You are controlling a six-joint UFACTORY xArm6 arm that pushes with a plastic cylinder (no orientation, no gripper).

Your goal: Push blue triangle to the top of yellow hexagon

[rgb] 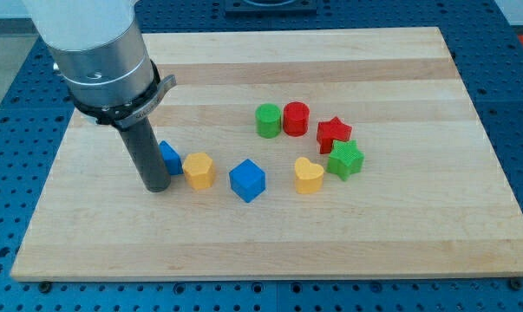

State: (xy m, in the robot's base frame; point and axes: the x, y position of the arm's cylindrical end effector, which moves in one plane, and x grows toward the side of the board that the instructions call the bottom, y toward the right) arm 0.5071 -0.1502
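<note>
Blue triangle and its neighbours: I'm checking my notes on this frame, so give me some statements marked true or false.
1. My tip stands just left of the blue triangle. True.
2. The blue triangle lies at the view's right of the yellow hexagon. False: it lies at its upper left.
3. The red star sits just above the green star. True.
4. The blue cube touches the red cylinder. False: they are well apart.
5. The green cylinder is beside the red cylinder. True.
</note>
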